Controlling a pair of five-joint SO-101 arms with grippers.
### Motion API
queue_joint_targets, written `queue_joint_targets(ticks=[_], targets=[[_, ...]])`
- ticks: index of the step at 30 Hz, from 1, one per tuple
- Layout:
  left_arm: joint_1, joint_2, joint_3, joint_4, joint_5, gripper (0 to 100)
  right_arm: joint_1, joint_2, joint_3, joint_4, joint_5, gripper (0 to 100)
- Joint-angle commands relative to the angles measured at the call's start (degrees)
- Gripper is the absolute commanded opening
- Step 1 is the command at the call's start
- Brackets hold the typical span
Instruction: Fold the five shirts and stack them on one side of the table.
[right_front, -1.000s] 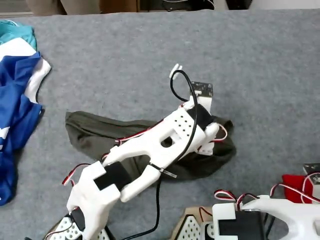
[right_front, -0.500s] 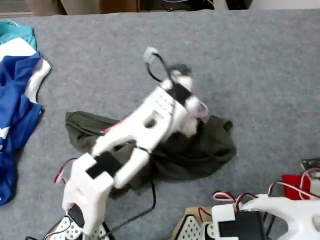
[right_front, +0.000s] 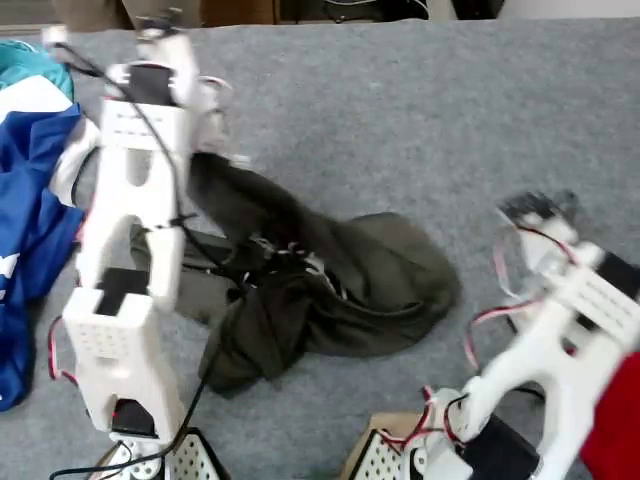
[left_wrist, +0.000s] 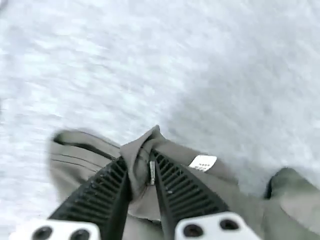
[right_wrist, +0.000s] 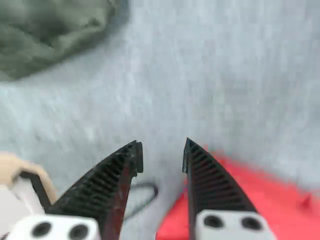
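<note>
Shirt (left_wrist: 141, 149) bunched between clamped left fingers (left_wrist: 97, 195) (right fingers (right_wrist: 212, 180) stand apart)

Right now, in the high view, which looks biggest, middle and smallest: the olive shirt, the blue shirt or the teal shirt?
1. olive shirt, spread across the middle.
2. blue shirt, cut off by the picture's edge.
3. teal shirt, just a corner showing.

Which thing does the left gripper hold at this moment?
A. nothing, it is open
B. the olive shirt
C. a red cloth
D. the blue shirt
B: in the left wrist view the left gripper is shut on a bunched fold of the olive shirt.
</note>
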Motion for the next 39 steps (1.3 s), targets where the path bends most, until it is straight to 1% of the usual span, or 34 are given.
queue_joint_targets(ticks=[1,3,5,7,10,13,16,20,24,26,30,33,39], targets=[[-6.0,-0.7,-3.0,0.0,-2.9,2,-15.1,0.5,-5.9,0.3,-7.3,15.4],[-8.3,-0.7,-2.7,-0.4,-4.2,2,-21.7,0.6,-8.6,-1.2,-10.6,15.4],[-10.2,-0.7,-2.3,-2.3,-5.2,2,-26.6,0.7,-10.1,-5.0,-14.2,15.4],[-11.8,-0.7,-1.2,-4.7,-5.4,2,-29.8,2.2,-10.0,-11.5,-18.1,15.4],[-12.7,-0.7,1.1,-6.9,-5.5,2,-33.3,8.9,-11.1,-19.9,-23.1,15.4],[-12.4,-0.7,4.4,-6.8,-5.9,2,-37.0,19.9,-17.7,-20.9,-26.2,15.5],[-12.1,-0.7,7.2,-6.7,-8.6,2,-40.2,31.2,-26.5,-19.0,-28.4,15.4],[-12.7,-0.7,9.8,-6.7,-9.1,2,-43.9,42.3,-39.1,-13.0,-31.1,15.3],[-12.7,-0.7,10.7,-6.6,-12.0,2,-46.1,51.1,-46.5,-6.4,-31.1,14.9],[-12.7,-0.7,10.2,-5.6,-14.1,2,-46.3,54.6,-48.0,-2.5,-30.9,12.3],[-12.7,-0.8,10.1,-5.3,-18.6,2,-46.6,56.3,-47.5,3.7,-29.2,10.6],[-12.7,-0.8,10.1,-5.5,-20.0,2,-48.3,55.0,-44.8,7.0,-27.2,10.5],[-13.9,-0.8,8.1,-6.1,-20.3,2,-51.6,48.3,-31.8,7.6,-24.3,10.5]])
